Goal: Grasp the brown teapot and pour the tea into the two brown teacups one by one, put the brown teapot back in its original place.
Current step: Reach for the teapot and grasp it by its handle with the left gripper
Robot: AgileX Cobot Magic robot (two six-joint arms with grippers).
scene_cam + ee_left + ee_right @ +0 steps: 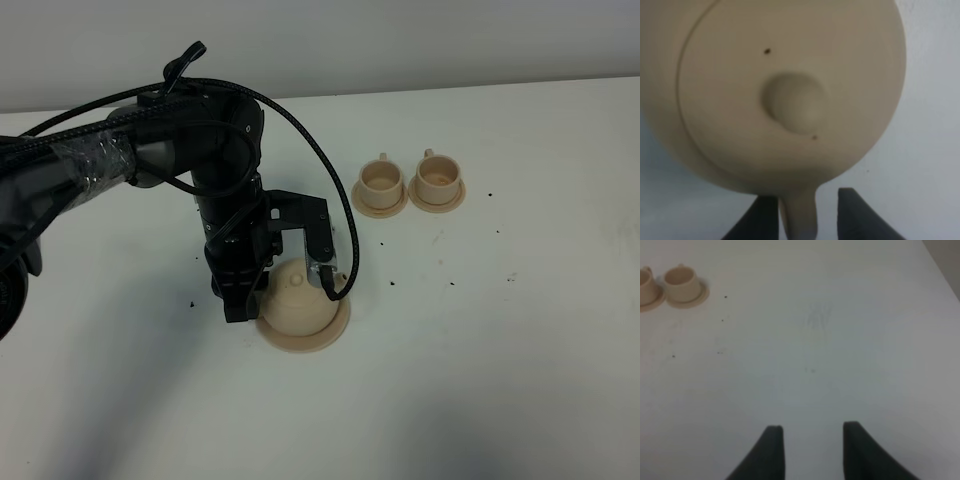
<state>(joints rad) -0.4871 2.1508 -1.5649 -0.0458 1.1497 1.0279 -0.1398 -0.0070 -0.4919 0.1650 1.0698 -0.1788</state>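
Observation:
The brown teapot [300, 292] stands upright on its flat round saucer [318, 342], the original place, left of the table's middle. My left gripper [248, 300] hangs over the pot's left side. In the left wrist view its fingers [761, 216] straddle the loop handle [801, 216], and a gap shows on one side, so the jaws are open. The lid knob [794, 102] fills that view's centre. The two brown teacups [381, 179] [437, 174] sit on small saucers behind and to the right, also seen as teacups [680, 281] by the right wrist. My right gripper [810, 450] is open over bare table.
Small dark specks [392, 282] dot the white table [520, 350] between the teapot and the cups. The left arm's black cable [330, 170] loops over the teapot. The table's far edge meets a grey wall [400, 40].

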